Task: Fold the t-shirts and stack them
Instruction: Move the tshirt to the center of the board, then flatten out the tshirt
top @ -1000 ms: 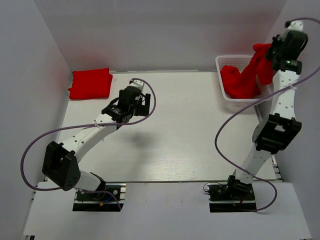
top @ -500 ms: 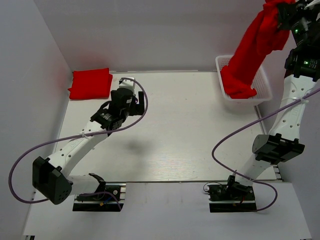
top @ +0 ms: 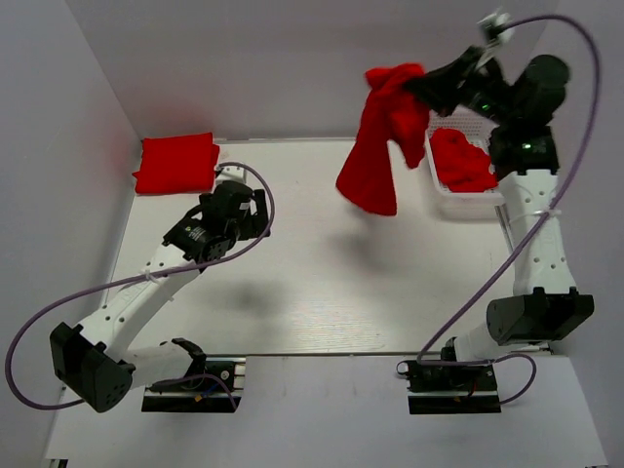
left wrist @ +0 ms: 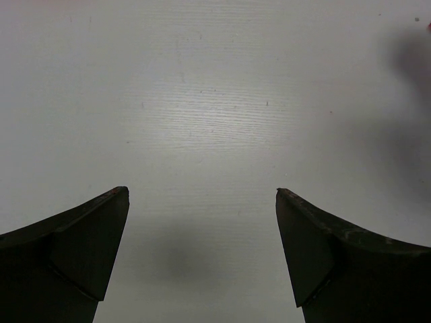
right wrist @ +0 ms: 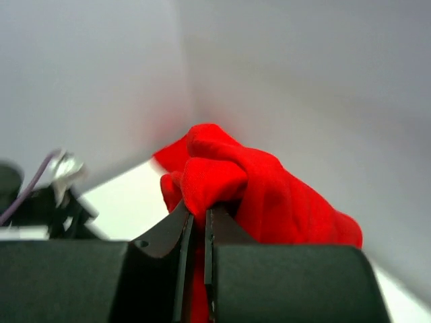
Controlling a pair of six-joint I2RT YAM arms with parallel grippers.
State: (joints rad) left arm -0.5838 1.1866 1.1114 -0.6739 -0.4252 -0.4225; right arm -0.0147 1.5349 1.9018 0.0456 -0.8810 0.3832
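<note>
1. The white counter (top: 322,283) shows a faint wood grain;
2. one red t-shirt (top: 375,156) hangs in the air above the far edge, right of centre, bunched at its top;
3. the white basket (top: 468,195) sits in the far right corner, with another red shirt (top: 460,161) heaped inside;
4. a folded t-shirt (top: 176,162) lies flat in the far left corner;
5. the right gripper (top: 417,86) is clenched on the top fold of the hanging red t-shirt;
6. the left gripper (left wrist: 201,192) is spread wide, grasping nothing, above bare counter left of centre.

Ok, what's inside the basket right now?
The basket holds crumpled red shirt cloth; how many shirts, and anything beneath, is hidden. The right arm covers its far corner.
</note>
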